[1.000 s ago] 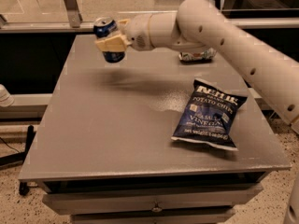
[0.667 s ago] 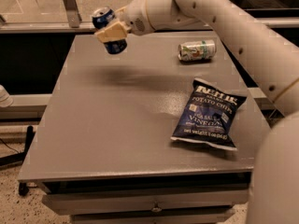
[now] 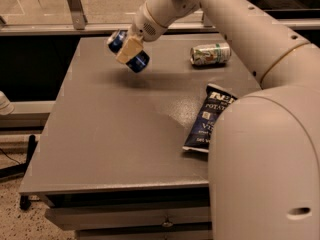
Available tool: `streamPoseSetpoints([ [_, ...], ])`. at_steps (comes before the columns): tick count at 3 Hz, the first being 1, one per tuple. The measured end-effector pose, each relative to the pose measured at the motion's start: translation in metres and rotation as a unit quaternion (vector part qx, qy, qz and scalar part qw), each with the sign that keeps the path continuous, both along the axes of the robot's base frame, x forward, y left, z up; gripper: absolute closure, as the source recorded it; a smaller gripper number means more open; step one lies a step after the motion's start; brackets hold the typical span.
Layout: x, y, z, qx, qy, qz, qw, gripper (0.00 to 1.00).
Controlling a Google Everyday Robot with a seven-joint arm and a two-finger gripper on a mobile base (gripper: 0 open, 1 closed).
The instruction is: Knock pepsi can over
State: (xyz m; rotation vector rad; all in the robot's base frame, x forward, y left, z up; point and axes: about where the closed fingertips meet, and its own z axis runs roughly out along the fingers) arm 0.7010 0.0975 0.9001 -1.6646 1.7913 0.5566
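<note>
The pepsi can (image 3: 138,61) is dark blue with a silver top. It hangs tilted above the far left part of the grey table (image 3: 115,134), its top pointing up and to the left. My gripper (image 3: 128,50) is shut on the pepsi can around its middle, and one tan finger (image 3: 128,49) lies across the can's side. The white arm reaches in from the upper right and its near link fills the lower right of the view.
A white-and-green can (image 3: 210,54) lies on its side at the far right of the table. A dark blue chip bag (image 3: 207,118) lies at the right, partly hidden by my arm. A window rail runs behind the table.
The can has stayed in my grip and tilted further over. The arm has shifted, so the arm's near link now covers much of the right side and part of the chip bag.
</note>
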Motion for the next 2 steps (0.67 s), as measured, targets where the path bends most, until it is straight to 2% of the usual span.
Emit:
streamPoseSetpoints([
  [1, -0.035, -0.021, -0.034, -0.113, 0.047, 0.040, 0.9917, 1.00],
  [2, -0.084, -0.044, -0.051, -0.210, 0.097, 0.088, 0.9690, 1.00],
])
